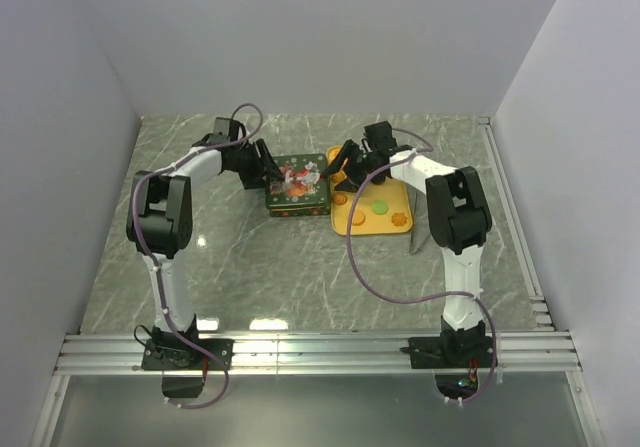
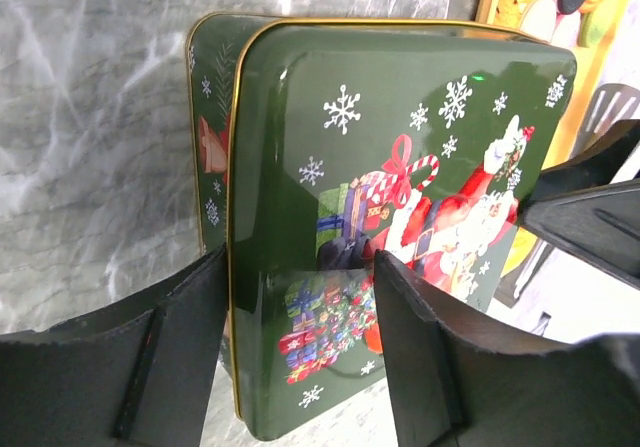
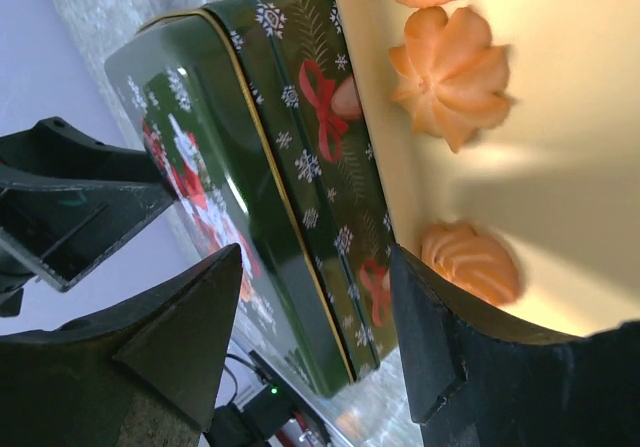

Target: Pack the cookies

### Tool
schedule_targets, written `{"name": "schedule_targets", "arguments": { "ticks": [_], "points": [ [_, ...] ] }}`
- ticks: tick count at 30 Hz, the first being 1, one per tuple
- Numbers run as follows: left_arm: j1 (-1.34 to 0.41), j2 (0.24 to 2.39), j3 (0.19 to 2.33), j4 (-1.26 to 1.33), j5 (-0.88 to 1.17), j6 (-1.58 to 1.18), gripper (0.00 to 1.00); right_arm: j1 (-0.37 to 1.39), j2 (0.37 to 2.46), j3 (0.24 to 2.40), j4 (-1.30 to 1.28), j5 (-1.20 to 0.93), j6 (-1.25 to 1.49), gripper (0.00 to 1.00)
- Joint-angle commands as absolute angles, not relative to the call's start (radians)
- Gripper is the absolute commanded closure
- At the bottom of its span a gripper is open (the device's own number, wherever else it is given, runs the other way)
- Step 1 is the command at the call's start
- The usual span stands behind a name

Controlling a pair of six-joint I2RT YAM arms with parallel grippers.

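A green Christmas tin point(image 1: 298, 187) sits mid-table with its lid point(image 2: 400, 167) on top. Just right of it, the cookies point(image 1: 352, 200) lie on a yellow tray point(image 1: 392, 225): orange flower-shaped ones point(image 3: 447, 74) and a green round one point(image 1: 380, 207). My left gripper point(image 2: 300, 307) is open, its fingers straddling the lid's near left edge with gaps on both sides. My right gripper point(image 3: 315, 307) is open too, one finger over the lid, the other over the tray's edge, astride the tin's right side point(image 3: 340, 197). Neither gripper holds anything.
The two grippers face each other across the tin, left gripper point(image 1: 270, 175) and right gripper point(image 1: 337, 173) a tin's width apart. A grey utensil point(image 1: 418, 232) lies by the tray's right edge. White walls enclose the marble table point(image 1: 250, 267) on three sides.
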State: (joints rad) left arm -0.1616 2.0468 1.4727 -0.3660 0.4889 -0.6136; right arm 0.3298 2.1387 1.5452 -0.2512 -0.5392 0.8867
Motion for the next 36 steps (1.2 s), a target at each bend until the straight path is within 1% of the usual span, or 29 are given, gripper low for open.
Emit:
{"name": "schedule_targets", "arguments": {
  "ticks": [1,5,9,12,19,28,36],
  "points": [
    [-0.198,2.068,1.539,-0.387,0.477,-0.603,0.36,0.341,2.155,1.592,-0.204,-0.578,0.907,0.32],
    [-0.224,2.083,1.589,-0.42,0.46,-0.609,0.33,0.341,2.169,1.595,-0.19,-0.603,0.914,0.32],
    [-0.238,2.114,1.644,-0.481,0.422,-0.612,0.26,0.344,2.175,1.604,-0.18,-0.615,0.922,0.33],
    [-0.244,2.125,1.686,-0.537,0.387,-0.606,0.23,0.35,2.18,1.621,-0.183,-0.624,0.925,0.33],
    [-0.25,2.118,1.733,-0.597,0.353,-0.614,0.21,0.36,2.187,1.647,-0.186,-0.632,0.93,0.33],
    [-0.287,2.175,1.885,-0.747,0.238,-0.597,0.2,0.365,2.188,1.638,-0.169,-0.646,0.936,0.33],
    [-0.295,2.215,1.919,-0.811,0.189,-0.595,0.18,0.373,2.189,1.623,-0.155,-0.653,0.939,0.33]
  ]
}}
